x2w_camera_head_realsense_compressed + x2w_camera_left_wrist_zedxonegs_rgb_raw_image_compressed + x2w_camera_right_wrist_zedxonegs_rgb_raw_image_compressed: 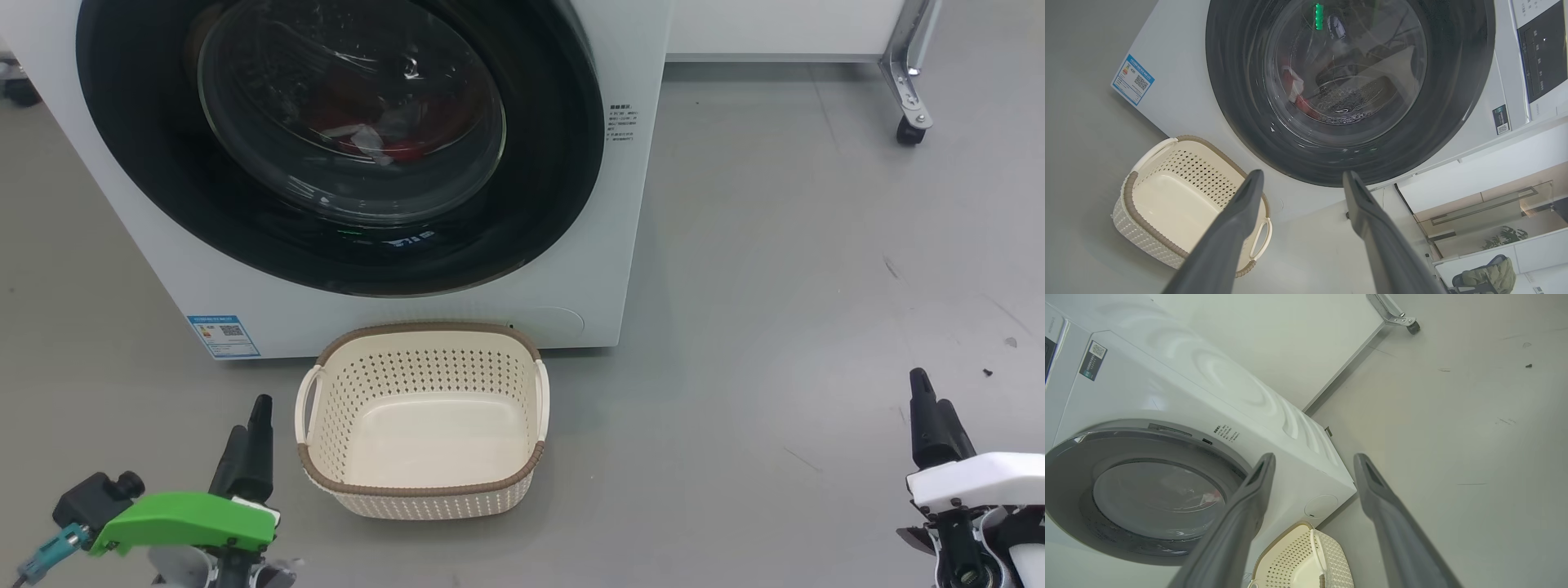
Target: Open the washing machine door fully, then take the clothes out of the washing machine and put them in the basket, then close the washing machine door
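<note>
- The washing machine stands on the grey floor, and its round black-rimmed door is slightly ajar, standing off the front.
- Behind the door glass, red clothes with some white fabric lie low in the drum.
- The basket sits empty on the floor right in front of the washing machine, just below the door.
- The left fingers hang in front of the washing machine, just beside the basket's left handle, spread wide with nothing between them.
- The right fingers are off to the right of the washing machine, well apart from it over bare floor, also spread wide and empty.
- A blue label marks the washing machine's lower left corner.
</note>
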